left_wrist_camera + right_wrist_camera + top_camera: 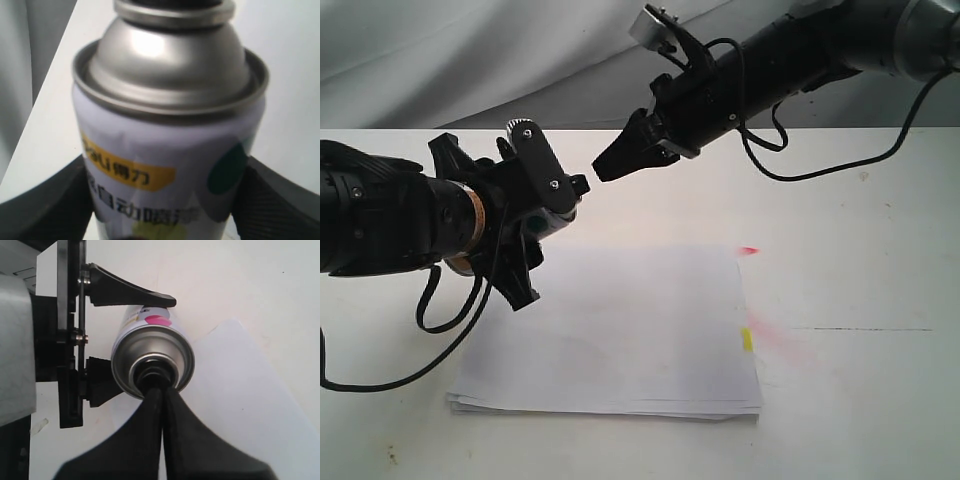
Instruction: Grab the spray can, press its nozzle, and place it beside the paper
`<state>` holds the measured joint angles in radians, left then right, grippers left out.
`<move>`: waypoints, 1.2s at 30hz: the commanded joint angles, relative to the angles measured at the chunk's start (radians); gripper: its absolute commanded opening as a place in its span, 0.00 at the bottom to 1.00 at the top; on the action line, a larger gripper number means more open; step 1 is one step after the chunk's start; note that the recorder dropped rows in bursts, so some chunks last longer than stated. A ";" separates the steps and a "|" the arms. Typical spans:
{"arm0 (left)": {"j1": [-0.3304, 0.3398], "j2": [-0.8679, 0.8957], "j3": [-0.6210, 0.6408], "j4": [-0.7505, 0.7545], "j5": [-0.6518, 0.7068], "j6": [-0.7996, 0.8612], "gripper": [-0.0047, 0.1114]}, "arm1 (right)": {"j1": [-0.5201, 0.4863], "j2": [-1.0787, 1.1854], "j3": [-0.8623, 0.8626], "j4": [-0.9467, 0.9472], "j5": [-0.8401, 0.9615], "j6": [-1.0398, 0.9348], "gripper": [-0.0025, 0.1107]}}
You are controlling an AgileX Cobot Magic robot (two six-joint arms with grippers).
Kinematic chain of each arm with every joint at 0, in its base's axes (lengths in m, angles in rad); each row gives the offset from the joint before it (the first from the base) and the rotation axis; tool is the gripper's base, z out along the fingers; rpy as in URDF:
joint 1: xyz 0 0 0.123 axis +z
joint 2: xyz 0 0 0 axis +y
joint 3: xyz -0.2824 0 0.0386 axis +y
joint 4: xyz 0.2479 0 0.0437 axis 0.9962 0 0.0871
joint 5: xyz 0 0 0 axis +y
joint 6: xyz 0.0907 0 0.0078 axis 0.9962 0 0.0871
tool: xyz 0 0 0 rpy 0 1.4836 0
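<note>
My left gripper [550, 235] is shut on the spray can [542, 222], holding it tilted in the air over the paper's far left corner. In the left wrist view the white can [165, 150] with its silver shoulder fills the frame, a black finger [45, 210] on each side of it. My right gripper [601, 170] is shut and empty. In the right wrist view its closed tips [162, 389] are close to the black nozzle [151, 374] on top of the can [150, 347]. The white paper [620, 330] lies flat on the table below.
The paper carries a yellow mark [747, 340] on its right edge. A red spot [750, 250] and a pink smear [782, 342] stain the white table [870, 400] just right of it. A black cable [440, 330] hangs from the left arm.
</note>
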<state>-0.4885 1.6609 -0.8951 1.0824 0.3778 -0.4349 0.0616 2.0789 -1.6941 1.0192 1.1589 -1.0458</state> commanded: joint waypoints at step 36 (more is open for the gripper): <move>-0.005 -0.004 -0.006 0.017 -0.007 0.001 0.04 | 0.108 0.057 -0.007 -0.047 -0.091 0.033 0.02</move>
<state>-0.4885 1.6707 -0.8869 1.0715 0.4307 -0.4331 0.1573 2.1130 -1.6976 0.9730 1.0648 -1.0162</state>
